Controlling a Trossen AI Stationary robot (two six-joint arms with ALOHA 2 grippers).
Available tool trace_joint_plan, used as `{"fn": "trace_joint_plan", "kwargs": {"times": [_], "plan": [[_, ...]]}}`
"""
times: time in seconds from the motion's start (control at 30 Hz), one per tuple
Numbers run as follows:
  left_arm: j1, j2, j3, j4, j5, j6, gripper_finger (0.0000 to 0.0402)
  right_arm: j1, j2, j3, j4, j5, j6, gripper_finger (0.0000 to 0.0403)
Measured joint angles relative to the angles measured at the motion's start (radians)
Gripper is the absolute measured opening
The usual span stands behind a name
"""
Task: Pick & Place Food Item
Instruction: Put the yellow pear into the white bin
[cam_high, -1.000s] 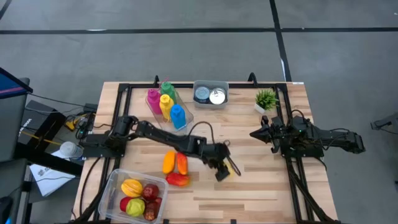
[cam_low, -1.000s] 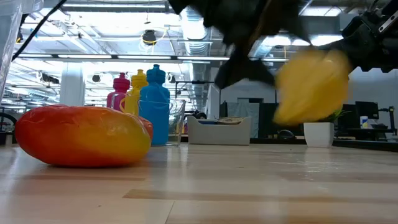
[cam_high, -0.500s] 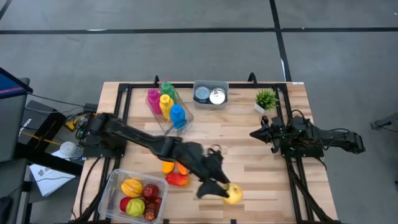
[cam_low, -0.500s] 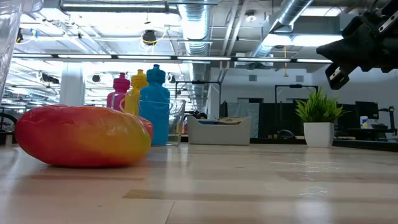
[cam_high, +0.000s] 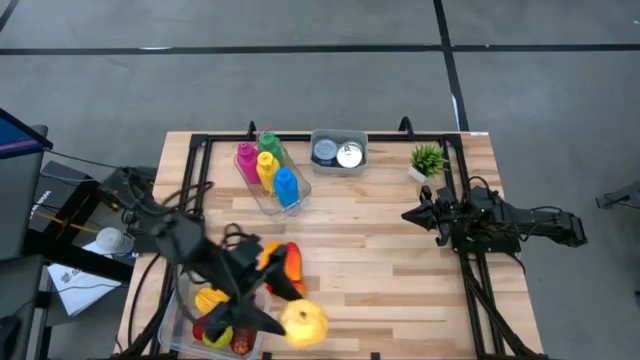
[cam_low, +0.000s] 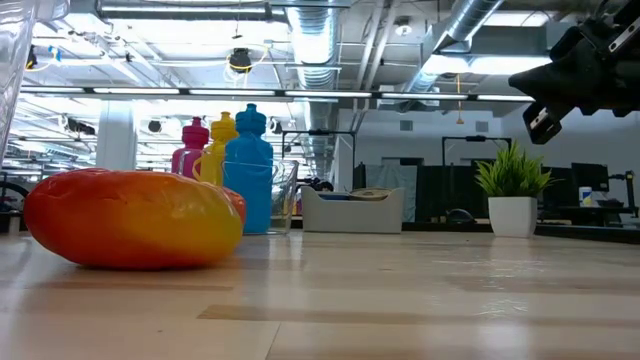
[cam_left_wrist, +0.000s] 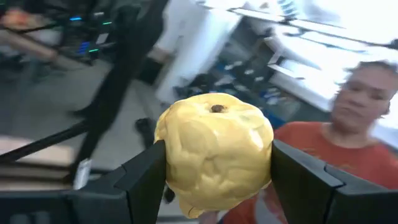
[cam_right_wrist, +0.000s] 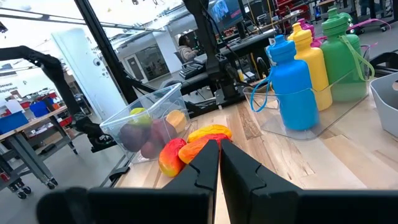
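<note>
Overhead view: left gripper (cam_high: 290, 322) sits at the near edge of the tabletop (cam_high: 400, 260), just right of the clear food bin (cam_high: 180, 300), fingers clamped on a yellow apple (cam_high: 304, 322). The apple is held up off the wood. The bin holds red, yellow and green fruit. Just above the apple lie loose orange and red fruits (cam_high: 284, 262), touching one another. A clear tray of coloured bottles (cam_high: 266, 166) stands at the far left, a grey bin with cans (cam_high: 338, 152) beside it, and a small potted plant (cam_high: 427, 160) at the far right. Right gripper (cam_high: 412, 214) waits over the right side of the tabletop, well apart from the food, fingers together.

Low view: a large red-and-yellow mango (cam_low: 135, 219) lies on the wood in the left foreground. Pink, yellow and blue bottles stand behind it, then the grey bin, then the plant at right. The right arm's dark gripper hangs at upper right, above the plant.

Left wrist view: the yellow apple fills the centre, stem end up, gripped on both sides by the two dark fingers (cam_left_wrist: 146, 180). A person in a red shirt (cam_left_wrist: 348, 155) shows blurred behind it.

Right wrist view: the two fingers (cam_right_wrist: 202, 165) are pressed shut, with nothing between them. Beyond lie the loose fruits, the food bin and the bottles.
</note>
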Motion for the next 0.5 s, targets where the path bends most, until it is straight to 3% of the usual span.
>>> {"fn": "trace_joint_plan", "kwargs": {"times": [0.23, 0.5], "plan": [[-0.129, -0.076, 0.0, -0.339, -0.253, -0.156, 0.0244, 0.0, 0.0, 0.0, 0.0, 0.0, 0.0, 0.0012], [-0.231, -0.083, 0.0, -0.779, -0.315, -0.486, 0.0244, 0.0, 0.0, 0.0, 0.0, 0.0, 0.0, 0.0012]]}}
